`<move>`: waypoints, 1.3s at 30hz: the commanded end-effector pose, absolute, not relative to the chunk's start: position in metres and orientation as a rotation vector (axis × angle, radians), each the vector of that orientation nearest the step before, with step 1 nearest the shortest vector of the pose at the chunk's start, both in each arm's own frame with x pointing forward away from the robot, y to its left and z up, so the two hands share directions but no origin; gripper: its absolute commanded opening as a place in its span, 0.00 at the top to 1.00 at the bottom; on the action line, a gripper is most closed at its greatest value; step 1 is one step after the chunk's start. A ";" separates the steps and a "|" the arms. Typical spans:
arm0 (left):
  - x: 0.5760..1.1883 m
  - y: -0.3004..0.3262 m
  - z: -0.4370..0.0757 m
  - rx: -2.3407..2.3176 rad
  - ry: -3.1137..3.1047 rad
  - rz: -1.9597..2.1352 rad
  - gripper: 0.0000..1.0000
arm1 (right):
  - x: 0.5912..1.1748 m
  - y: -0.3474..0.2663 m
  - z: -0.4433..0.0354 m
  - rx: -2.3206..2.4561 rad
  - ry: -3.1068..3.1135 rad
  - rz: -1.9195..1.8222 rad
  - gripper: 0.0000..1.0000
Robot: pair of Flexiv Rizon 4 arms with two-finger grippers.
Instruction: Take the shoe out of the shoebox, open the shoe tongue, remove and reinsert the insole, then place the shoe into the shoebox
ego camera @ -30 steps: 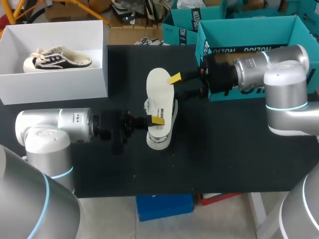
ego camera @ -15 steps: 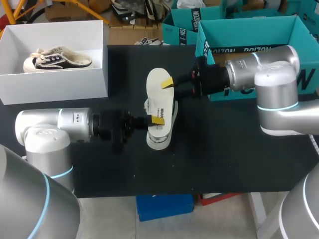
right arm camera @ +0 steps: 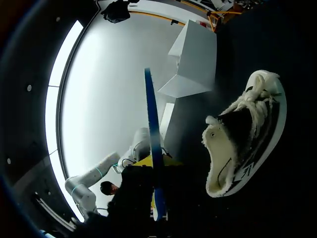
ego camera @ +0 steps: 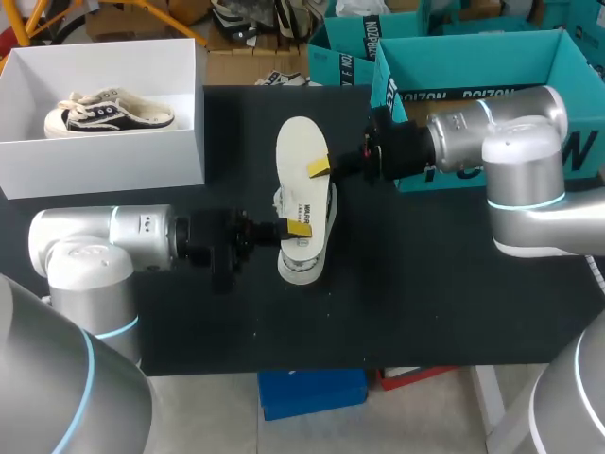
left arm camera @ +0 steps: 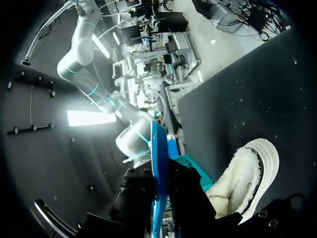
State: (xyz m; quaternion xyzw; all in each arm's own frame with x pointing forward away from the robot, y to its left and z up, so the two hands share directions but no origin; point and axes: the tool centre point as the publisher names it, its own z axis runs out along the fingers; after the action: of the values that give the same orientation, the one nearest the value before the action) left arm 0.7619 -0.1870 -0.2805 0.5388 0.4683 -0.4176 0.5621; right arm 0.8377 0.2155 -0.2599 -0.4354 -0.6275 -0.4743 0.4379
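Observation:
A white insole (ego camera: 299, 156) hangs over the table, held from both sides. My left gripper (ego camera: 296, 228) is shut on its near end, and my right gripper (ego camera: 319, 167) is shut on its right edge near the far end. Both wrist views show the insole edge-on as a blue strip (left arm camera: 157, 168) (right arm camera: 151, 134) running out between the fingers. Below it a white sneaker with a fleecy lining (ego camera: 317, 241) lies on the black table, also seen beside the insole (left arm camera: 247, 173) (right arm camera: 245, 136). The white shoebox (ego camera: 104, 161) stands at the far left with a second sneaker (ego camera: 109, 112) inside.
Open teal boxes (ego camera: 473, 61) stand along the far right of the black table (ego camera: 425, 284), close behind my right arm. The shoebox's white wall (right arm camera: 193, 59) shows beyond the insole in the right wrist view.
My right gripper moved left onto the insole's edge and closed on it. The insole's far end shifted slightly away. The left arm kept still.

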 end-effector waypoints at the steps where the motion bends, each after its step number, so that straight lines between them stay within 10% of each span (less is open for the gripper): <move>1: 0.760 -0.184 -0.277 1.227 1.166 -0.944 0.68 | 0.838 0.217 -0.261 -1.083 -1.561 -1.178 1.00; 2: 0.761 -0.182 -0.276 1.217 1.178 -0.942 0.00 | 0.838 0.217 -0.261 -1.083 -1.561 -1.178 1.00; 39: 0.769 -0.168 -0.191 2.003 1.803 0.151 0.00 | 0.838 0.217 -0.261 -1.083 -1.561 -1.178 1.00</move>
State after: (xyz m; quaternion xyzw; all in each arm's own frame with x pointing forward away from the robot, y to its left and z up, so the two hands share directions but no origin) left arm 0.7612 -0.1596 -0.1966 0.6774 0.5676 -0.1741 0.4344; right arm 0.8378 0.2159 -0.2600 -0.4351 -0.6277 -0.4741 0.4381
